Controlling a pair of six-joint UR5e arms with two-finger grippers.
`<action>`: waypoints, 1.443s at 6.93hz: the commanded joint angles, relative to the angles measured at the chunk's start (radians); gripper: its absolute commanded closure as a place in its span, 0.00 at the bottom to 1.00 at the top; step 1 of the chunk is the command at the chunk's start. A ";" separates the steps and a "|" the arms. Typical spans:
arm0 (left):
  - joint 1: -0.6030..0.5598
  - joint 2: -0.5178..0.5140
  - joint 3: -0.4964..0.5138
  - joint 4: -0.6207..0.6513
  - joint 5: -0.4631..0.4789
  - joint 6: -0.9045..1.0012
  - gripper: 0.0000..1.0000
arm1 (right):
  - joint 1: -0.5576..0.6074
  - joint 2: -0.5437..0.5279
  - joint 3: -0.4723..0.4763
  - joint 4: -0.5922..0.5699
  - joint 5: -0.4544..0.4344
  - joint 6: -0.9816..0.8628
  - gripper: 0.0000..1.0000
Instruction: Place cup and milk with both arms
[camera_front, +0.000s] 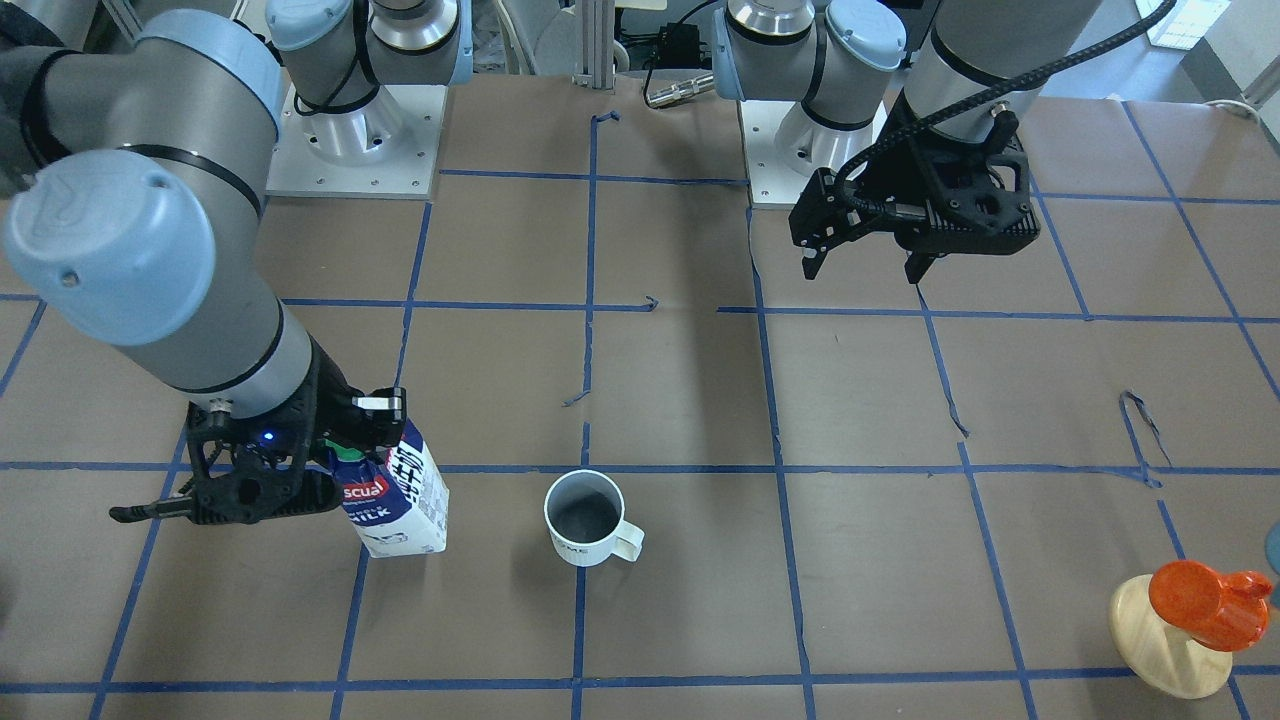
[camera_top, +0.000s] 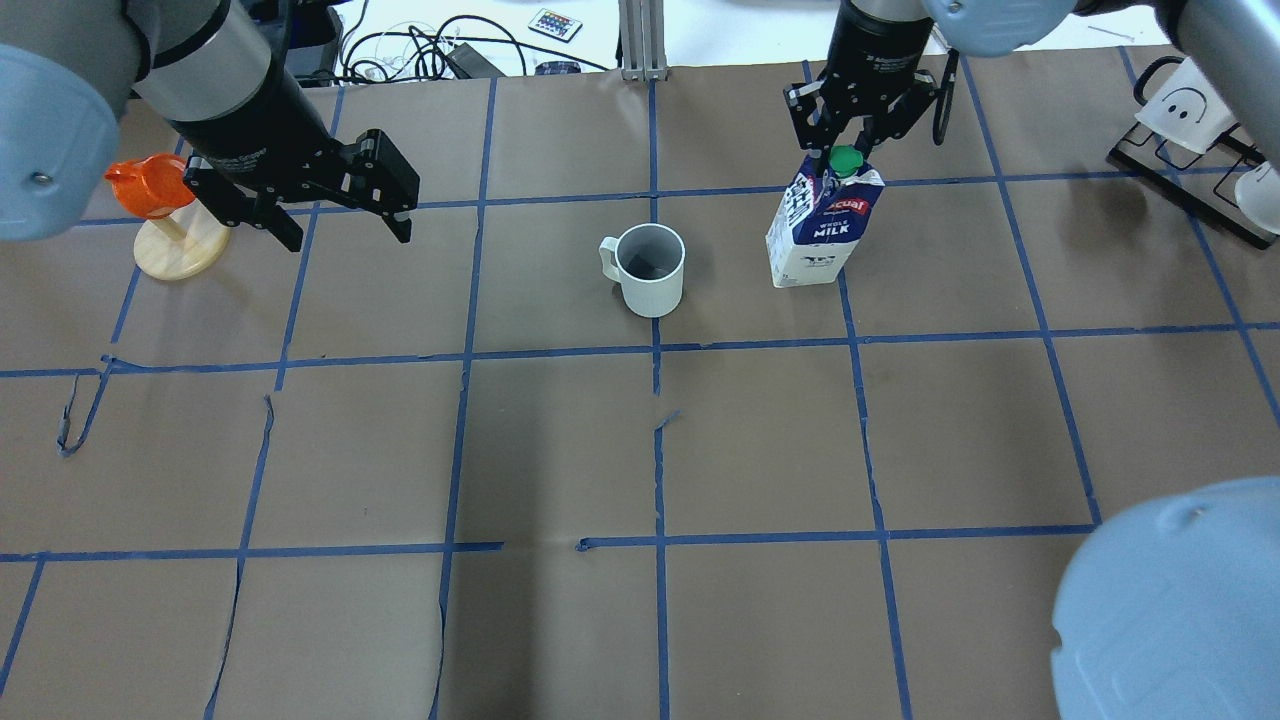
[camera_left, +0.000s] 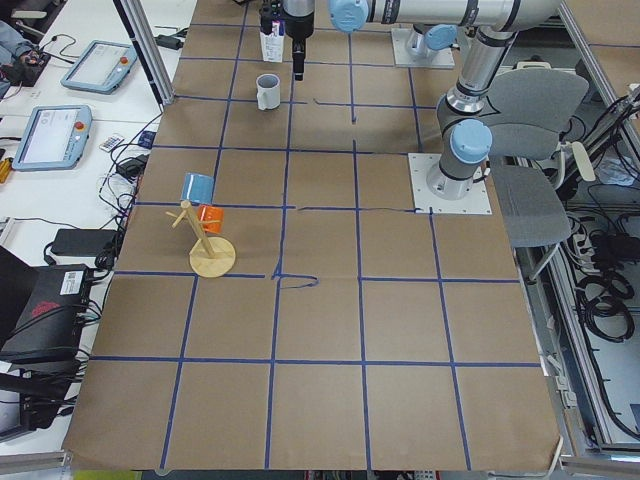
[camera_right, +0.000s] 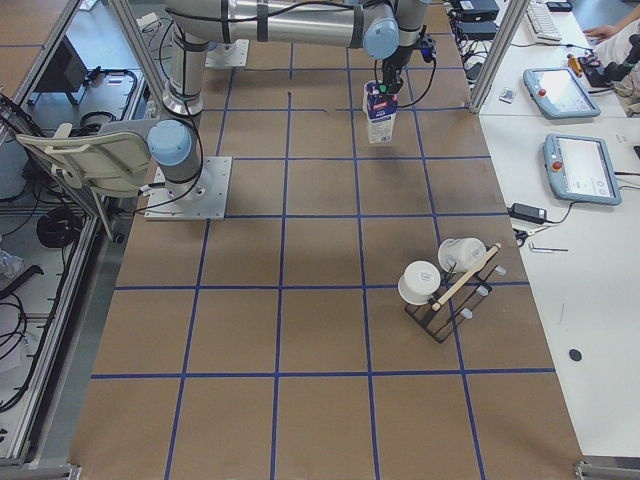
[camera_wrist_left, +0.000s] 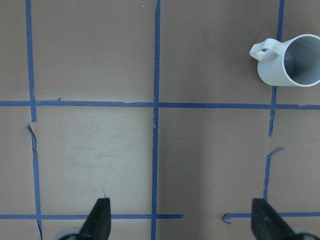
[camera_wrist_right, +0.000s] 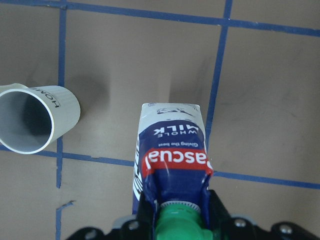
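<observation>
The milk (camera_front: 400, 500) is a blue and white carton with a green cap; it is held up above the table. My right gripper (camera_front: 365, 440) is shut on its green cap, as the right wrist view (camera_wrist_right: 170, 150) shows. The cup (camera_front: 585, 520), a white mug with a dark inside, stands upright next to the milk (camera_top: 822, 230) with its handle pointing away from it. My left gripper (camera_top: 348, 236) is open and empty, held above the table well away from the cup (camera_top: 652, 270). The cup also shows at the top right of the left wrist view (camera_wrist_left: 290, 67).
A wooden stand with an orange cup (camera_top: 165, 220) stands at the far left, to the left of my left gripper. A black rack with white mugs (camera_top: 1190, 130) stands at the far right. Blue tape lines grid the brown table (camera_top: 560, 450).
</observation>
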 joint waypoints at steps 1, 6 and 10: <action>0.004 0.004 0.004 0.000 0.005 0.057 0.00 | 0.027 0.069 -0.058 -0.012 0.002 0.058 0.88; 0.005 -0.003 0.021 -0.043 0.001 0.071 0.00 | 0.096 0.140 -0.093 -0.049 0.001 0.244 0.87; 0.001 -0.001 0.021 -0.044 0.003 0.064 0.00 | 0.121 0.143 -0.092 -0.047 0.004 0.281 0.86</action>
